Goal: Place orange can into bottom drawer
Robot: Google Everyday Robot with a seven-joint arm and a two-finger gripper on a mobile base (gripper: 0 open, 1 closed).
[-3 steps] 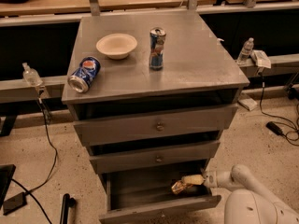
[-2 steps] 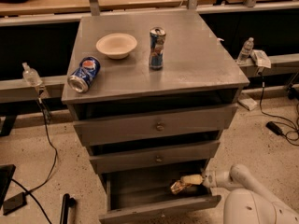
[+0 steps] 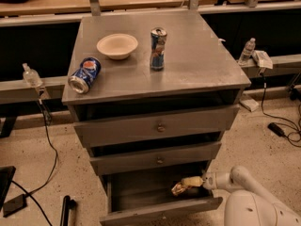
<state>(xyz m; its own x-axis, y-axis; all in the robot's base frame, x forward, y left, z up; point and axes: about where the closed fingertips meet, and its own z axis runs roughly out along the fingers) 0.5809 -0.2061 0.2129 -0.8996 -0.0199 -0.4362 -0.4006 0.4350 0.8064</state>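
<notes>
While the bottom drawer of the grey cabinet stands pulled out towards the near side, the gripper is seen inside its tray at the right end, carried in from the right by the white arm. The orange can is being let go at the tips of the cream-coloured fingers and is tilted, low within the tray and close behind the drawer's low front panel; whether it touches the drawer floor cannot be told. The middle drawer and the top drawer above it are shown pushed in, each with a small round knob.

On the cabinet top, a pale bowl is set towards the far left. A slim blue-and-silver can is stood upright just right of the bowl, apart from it. A blue Pepsi can is laid on its side near the left edge, nearer than the bowl. A water bottle is seen on the ledge to the right of the cabinet, and another bottle on the ledge to the left.
</notes>
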